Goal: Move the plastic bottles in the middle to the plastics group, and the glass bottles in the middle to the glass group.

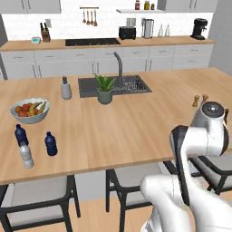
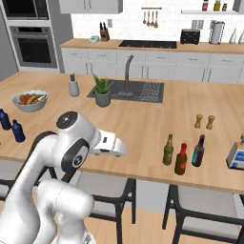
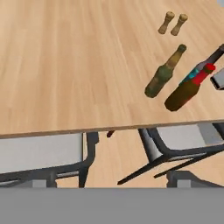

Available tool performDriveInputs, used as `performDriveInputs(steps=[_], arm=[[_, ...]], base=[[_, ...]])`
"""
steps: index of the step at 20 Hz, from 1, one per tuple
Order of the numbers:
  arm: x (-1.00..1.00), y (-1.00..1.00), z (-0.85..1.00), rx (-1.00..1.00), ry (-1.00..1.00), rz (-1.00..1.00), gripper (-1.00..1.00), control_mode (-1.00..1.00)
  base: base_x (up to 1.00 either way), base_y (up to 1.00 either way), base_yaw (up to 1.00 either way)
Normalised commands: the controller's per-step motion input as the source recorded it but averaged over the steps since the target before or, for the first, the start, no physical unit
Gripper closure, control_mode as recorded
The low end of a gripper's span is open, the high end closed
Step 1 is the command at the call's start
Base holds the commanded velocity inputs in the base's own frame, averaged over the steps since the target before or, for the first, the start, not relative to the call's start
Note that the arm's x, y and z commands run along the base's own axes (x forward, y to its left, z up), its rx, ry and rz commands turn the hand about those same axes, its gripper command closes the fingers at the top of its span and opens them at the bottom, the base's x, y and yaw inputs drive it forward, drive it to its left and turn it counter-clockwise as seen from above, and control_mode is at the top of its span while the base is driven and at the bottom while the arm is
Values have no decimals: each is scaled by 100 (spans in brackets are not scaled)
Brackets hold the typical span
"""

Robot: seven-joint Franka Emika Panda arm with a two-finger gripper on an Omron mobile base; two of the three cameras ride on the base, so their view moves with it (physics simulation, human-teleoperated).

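Two small dark blue plastic bottles [image 1: 50, 144] [image 1: 20, 134] stand near the counter's front left, close to a clear ribbed water bottle [image 1: 26, 155]. At the front right, an olive-green glass bottle [image 2: 168, 149] and a brown red-capped one [image 2: 181, 159] stand upright beside a very dark slim bottle [image 2: 198, 150]. The hand view shows the green bottle [image 3: 164, 73], brown bottle [image 3: 188, 89] and dark bottle [image 3: 210, 59] at its upper right. My gripper [image 2: 116, 151] hovers over the counter's front edge, left of the glass bottles, open with nothing in it.
Two tan pepper mills [image 2: 204, 122] stand behind the glass bottles, and a small box [image 2: 237, 155] sits to their right. A fruit bowl [image 1: 29, 110], a potted plant [image 1: 105, 89] and the sink [image 1: 113, 84] lie farther back. Stools [image 3: 43, 157] stand under the front edge.
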Motion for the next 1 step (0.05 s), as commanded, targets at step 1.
performDriveInputs(steps=[1], arm=[[-77, 62, 0, 0, -5, 0, -100, -100]], base=[[0, 0, 0]])
